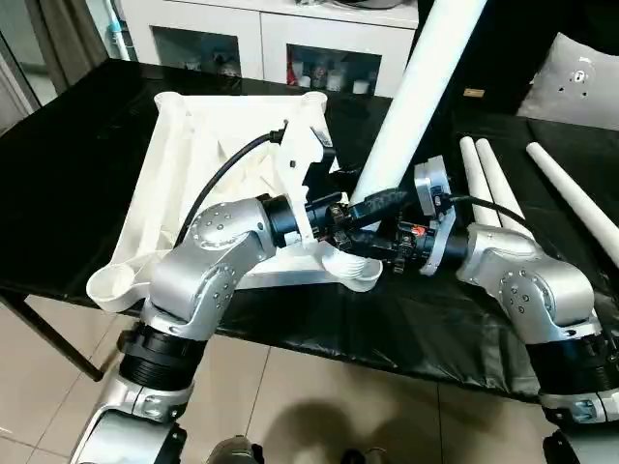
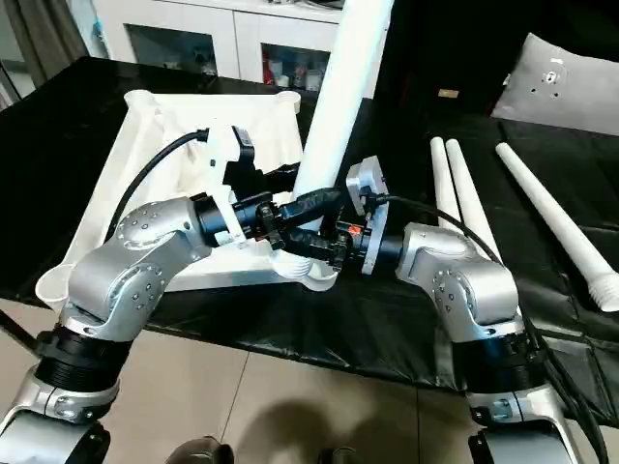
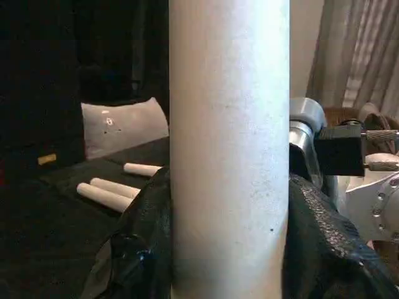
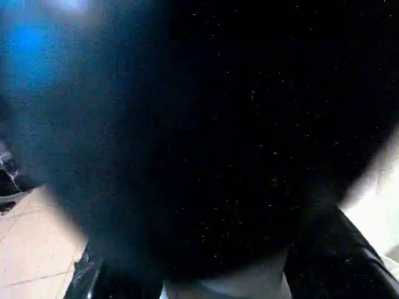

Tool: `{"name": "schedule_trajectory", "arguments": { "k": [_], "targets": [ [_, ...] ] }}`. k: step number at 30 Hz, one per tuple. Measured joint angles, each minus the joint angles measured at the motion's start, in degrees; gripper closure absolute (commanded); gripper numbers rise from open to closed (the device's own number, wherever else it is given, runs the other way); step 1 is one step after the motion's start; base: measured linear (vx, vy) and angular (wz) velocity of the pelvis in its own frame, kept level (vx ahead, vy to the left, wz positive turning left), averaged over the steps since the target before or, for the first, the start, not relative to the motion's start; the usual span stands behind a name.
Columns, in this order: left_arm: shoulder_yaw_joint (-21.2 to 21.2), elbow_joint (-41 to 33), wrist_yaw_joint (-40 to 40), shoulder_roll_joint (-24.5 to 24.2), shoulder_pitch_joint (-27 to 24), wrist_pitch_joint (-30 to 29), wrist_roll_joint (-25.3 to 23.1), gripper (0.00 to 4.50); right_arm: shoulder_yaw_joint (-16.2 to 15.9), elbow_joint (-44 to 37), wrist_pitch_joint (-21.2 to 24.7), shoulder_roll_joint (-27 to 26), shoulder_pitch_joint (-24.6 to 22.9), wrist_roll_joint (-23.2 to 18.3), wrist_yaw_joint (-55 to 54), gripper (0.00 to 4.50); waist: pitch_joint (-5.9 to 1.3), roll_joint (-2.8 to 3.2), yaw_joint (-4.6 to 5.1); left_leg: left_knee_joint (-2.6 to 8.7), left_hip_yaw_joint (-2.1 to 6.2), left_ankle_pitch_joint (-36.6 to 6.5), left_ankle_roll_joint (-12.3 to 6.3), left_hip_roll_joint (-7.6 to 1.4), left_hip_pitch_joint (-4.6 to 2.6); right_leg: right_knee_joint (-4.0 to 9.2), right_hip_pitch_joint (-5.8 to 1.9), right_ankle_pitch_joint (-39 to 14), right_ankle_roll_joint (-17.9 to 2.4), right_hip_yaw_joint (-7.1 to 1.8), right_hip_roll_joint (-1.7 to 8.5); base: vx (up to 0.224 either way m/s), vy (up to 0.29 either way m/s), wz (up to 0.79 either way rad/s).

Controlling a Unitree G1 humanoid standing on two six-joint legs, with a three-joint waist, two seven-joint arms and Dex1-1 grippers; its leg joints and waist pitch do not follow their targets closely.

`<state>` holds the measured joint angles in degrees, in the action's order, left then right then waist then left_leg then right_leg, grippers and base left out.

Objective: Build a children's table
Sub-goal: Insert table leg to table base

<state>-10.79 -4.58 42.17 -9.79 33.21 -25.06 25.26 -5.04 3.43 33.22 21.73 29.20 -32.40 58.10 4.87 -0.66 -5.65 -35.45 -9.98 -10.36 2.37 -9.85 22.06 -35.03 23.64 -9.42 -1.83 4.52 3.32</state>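
The children's table top (image 1: 184, 184) lies upside down on the black work table, with its ribbed underside facing up. One white leg (image 1: 421, 87) stands in the near right corner socket (image 1: 353, 274) and leans up and away to the right. My left gripper (image 1: 372, 208) reaches in from the left and is shut on the leg's lower part. In the left wrist view its black fingers (image 3: 140, 249) press on both sides of the tube. My right gripper (image 1: 387, 249) comes in from the right, low at the leg's threaded base, just above the socket.
Two spare legs (image 1: 484, 179) lie side by side on the black table (image 1: 77, 174) to the right, and a third (image 1: 571, 193) lies further right. A grey cushion (image 1: 571, 82) sits at the back right, with a white glass-door cabinet (image 1: 271, 43) behind. The table's front edge is close below my grippers.
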Motion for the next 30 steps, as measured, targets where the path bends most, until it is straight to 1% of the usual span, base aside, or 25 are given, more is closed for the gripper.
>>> {"name": "schedule_trajectory", "arguments": {
  "k": [1, 2, 3, 4, 5, 6, 7, 9, 10, 16, 18, 20, 21, 25, 28, 30],
  "targets": [
    [0.1, 0.1, -0.3, 0.2, 0.0, 0.0, 0.0, 2.01, 0.0, 0.0, -0.1, 0.0, 0.0, 0.2, 0.0, 2.45, 0.0, 0.0, 0.0, 0.0, 0.0, 0.0, 0.0, 0.0, 0.0, 0.0, 0.0, 0.0, 0.0, 0.0, 0.0, 0.0, 0.0, 0.0],
    [0.2, 0.1, -0.4, 0.2, 0.0, 0.0, -0.1, 1.87, 0.0, 0.1, -0.2, 0.0, 0.1, 0.3, 0.0, 2.49, 0.0, 0.0, 0.01, 0.0, 0.0, 0.0, 0.0, 0.0, 0.0, 0.0, 0.0, 0.0, 0.0, 0.0, 0.0, 0.0, 0.0, 0.0],
    [0.3, 0.1, -0.4, 0.1, 0.0, -0.3, -0.1, 1.87, 0.0, 0.1, -0.1, 0.0, 0.1, 0.3, 0.0, 2.49, 0.0, 0.0, 0.02, 0.0, 0.0, 0.0, 0.0, 0.0, 0.0, 0.0, 0.0, 0.0, 0.0, 0.0, 0.0, 0.0, 0.0, 0.0],
    [0.3, 0.1, -0.4, -0.1, 0.0, -0.6, -0.1, 1.69, 0.0, 0.2, -0.1, 0.0, 0.1, 0.4, -0.1, 2.52, 0.0, 0.0, 0.03, 0.0, 0.0, 0.0, 0.0, 0.0, 0.0, 0.0, 0.0, 0.0, 0.0, 0.0, 0.0, 0.0, 0.0, 0.0],
    [0.3, 0.1, -0.4, -0.1, 0.0, -0.8, -0.1, 1.69, 0.0, 0.3, -0.1, 0.0, 0.1, 0.5, -0.1, 2.52, 0.0, 0.0, 0.03, 0.0, 0.0, 0.0, 0.0, 0.0, 0.0, 0.0, 0.0, 0.0, 0.0, 0.0, 0.0, 0.0, 0.0, 0.0],
    [0.3, 0.1, -0.4, -0.2, 0.0, -0.9, -0.1, 1.51, 0.0, 0.3, -0.1, 0.0, 0.1, 0.6, -0.1, 2.54, 0.0, 0.0, 0.02, 0.0, 0.0, 0.0, 0.0, 0.0, 0.0, 0.0, 0.0, 0.0, 0.0, 0.0, 0.0, 0.0, 0.0, 0.0],
    [0.3, 0.1, -0.4, -0.2, 0.0, -0.9, -0.1, 1.51, 0.0, 0.4, -0.1, 0.0, 0.1, 0.7, -0.2, 2.54, 0.0, 0.0, 0.03, 0.0, 0.0, 0.0, 0.0, 0.0, 0.0, 0.0, 0.0, 0.0, 0.0, 0.0, 0.0, 0.0, 0.0, 0.0],
    [0.4, 0.1, -0.5, -0.3, 0.1, -0.8, -0.2, 1.37, 0.0, 1.4, -0.1, 0.2, 0.1, 1.1, -0.4, 2.55, -0.01, -0.01, 0.04, 0.0, 0.0, 0.0, 0.0, 0.0, -0.01, 0.0, -0.01, 0.0, 0.0, 0.0, 0.0, 0.0, 0.0, 0.0],
    [0.6, 0.1, -0.7, -0.3, 0.1, -0.5, -0.4, 1.14, 0.0, 1.9, -0.1, 0.4, 0.0, 1.5, -0.5, 2.55, -0.01, -0.01, 0.04, 0.0, 0.0, 0.0, 0.0, 0.0, 0.0, 0.0, 0.0, 0.0, 0.0, 0.0, 0.0, 0.0, 0.0, 0.0],
    [1.2, 0.1, -2.3, 0.4, 0.5, 0.7, -1.3, 0.87, 0.0, 2.4, -0.2, 0.6, 0.0, 2.5, -0.8, 2.56, -0.01, -0.02, 0.09, 0.0, 0.0, 0.0, 0.0, 0.0, 0.0, 0.0, 0.0, 0.0, 0.0, 0.0, 0.0, 0.0, 0.0, 0.0],
    [1.8, 0.4, -2.5, 0.9, 0.5, 0.7, -1.2, 0.87, 0.0, 2.4, -0.5, 0.9, 0.0, 3.2, -0.9, 2.56, -0.03, -0.04, 0.08, 0.0, 0.0, 0.0, 0.0, 0.0, 0.0, -0.01, 0.0, 0.0, 0.0, 0.0, 0.0, 0.0, 0.0, 0.0],
    [2.0, 0.4, -2.4, 0.8, 0.5, 0.9, -1.1, 1.14, -0.1, 2.4, -1.0, 1.0, 0.0, 3.7, -0.8, 2.56, -0.03, -0.05, 0.04, 0.0, 0.0, 0.0, 0.0, 0.0, -0.01, -0.01, 0.0, 0.0, 0.0, 0.0, 0.0, 0.0, 0.0, 0.0],
    [1.9, 0.4, -2.4, 0.7, 0.5, 1.1, -1.1, 1.14, -0.3, 2.4, -1.1, 1.0, 0.0, 3.8, -0.8, 2.56, -0.03, -0.05, 0.04, 0.0, 0.0, 0.0, 0.0, 0.0, 0.0, -0.01, 0.0, 0.0, 0.0, 0.0, 0.0, 0.0, 0.0, 0.0],
    [1.6, 0.4, -2.4, 0.7, 0.5, 1.2, -1.3, 1.56, -0.6, 2.4, -1.3, 1.0, 0.0, 4.1, -0.8, 2.56, -0.04, -0.06, 0.04, 0.0, 0.0, 0.0, 0.0, 0.0, 0.0, -0.02, 0.0, 0.0, 0.0, 0.0, 0.0, 0.0, 0.0, 0.0],
    [1.3, 0.4, -2.4, 0.9, 0.4, 1.2, -1.4, 1.68, -0.8, 2.4, -1.4, 1.0, 0.0, 4.9, -0.8, 2.56, -0.04, -0.06, -0.01, 0.0, 0.0, 0.0, 0.0, 0.0, 0.0, -0.02, 0.0, 0.0, 0.0, 0.0, 0.0, 0.0, 0.0, 0.0],
    [1.4, 0.4, -2.4, 1.0, 0.4, 1.2, -1.4, 1.92, -0.8, 2.4, -1.5, 1.0, 0.0, 5.0, -0.8, 2.56, -0.04, -0.07, -0.03, 0.0, 0.0, 0.0, 0.0, 0.0, 0.0, -0.02, 0.0, 0.0, 0.0, 0.0, 0.0, 0.0, 0.0, 0.0]
  ]
}}
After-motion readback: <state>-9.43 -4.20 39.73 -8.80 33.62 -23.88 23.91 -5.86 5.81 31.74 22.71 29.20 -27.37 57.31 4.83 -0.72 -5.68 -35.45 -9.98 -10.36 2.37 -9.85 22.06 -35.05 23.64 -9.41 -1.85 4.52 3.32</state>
